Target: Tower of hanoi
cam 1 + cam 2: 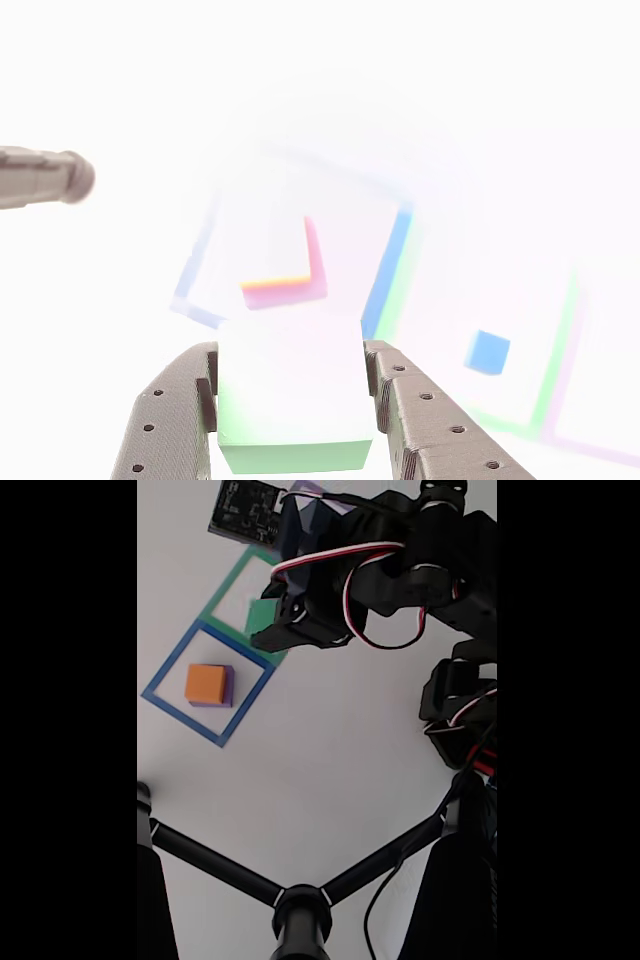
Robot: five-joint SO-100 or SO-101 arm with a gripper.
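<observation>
Carrying a pale green plastic cube (pixel 292 420) between dark printed gripper (pixel 292 405) fingers.
Shallow grip could slip, dropping it outside the blue tape square (pixel 165 672).

White table (pixel 330 750), black tripod legs (pixel 300 905), circuit board (pixel 248 508)

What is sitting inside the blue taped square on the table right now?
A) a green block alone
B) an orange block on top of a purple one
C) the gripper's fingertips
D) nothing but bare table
B: in the fixed view the blue taped square frames an orange block stacked on a purple block, while the gripper holds the green block over by the green taped square.
</observation>
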